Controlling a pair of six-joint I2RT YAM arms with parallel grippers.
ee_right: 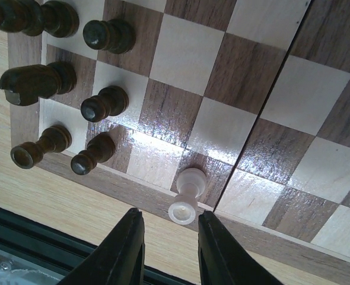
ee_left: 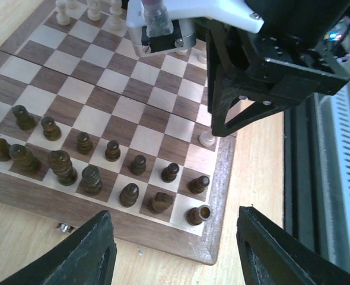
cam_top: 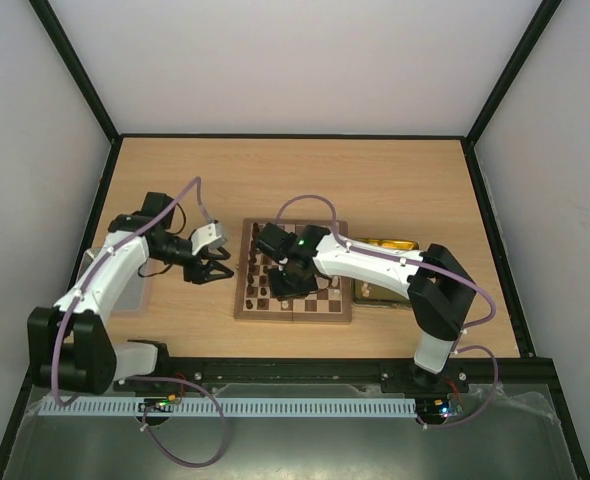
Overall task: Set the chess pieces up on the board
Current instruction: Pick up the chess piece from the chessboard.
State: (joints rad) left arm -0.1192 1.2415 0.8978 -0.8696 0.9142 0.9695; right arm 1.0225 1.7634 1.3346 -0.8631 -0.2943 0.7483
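The board [cam_top: 295,316] lies in the middle of the table, half covered by my right arm. Dark chess pieces [ee_left: 92,178] stand in two rows along its left side, and several pale ones [ee_left: 92,9] line the opposite side. One pale piece [ee_right: 185,193] stands alone on a dark edge square beside the fold seam. My right gripper [ee_right: 169,249] is open right at it, its tips level with the piece's top and touching nothing. My left gripper [ee_left: 175,249] is open over the table just off the board's left edge, holding nothing.
A yellow tray [cam_top: 390,245] sits against the board's right side, mostly under the right arm. A grey box [cam_top: 125,285] lies beneath the left arm. In the left wrist view the right gripper [ee_left: 246,89] hangs over the lone pale piece [ee_left: 207,139].
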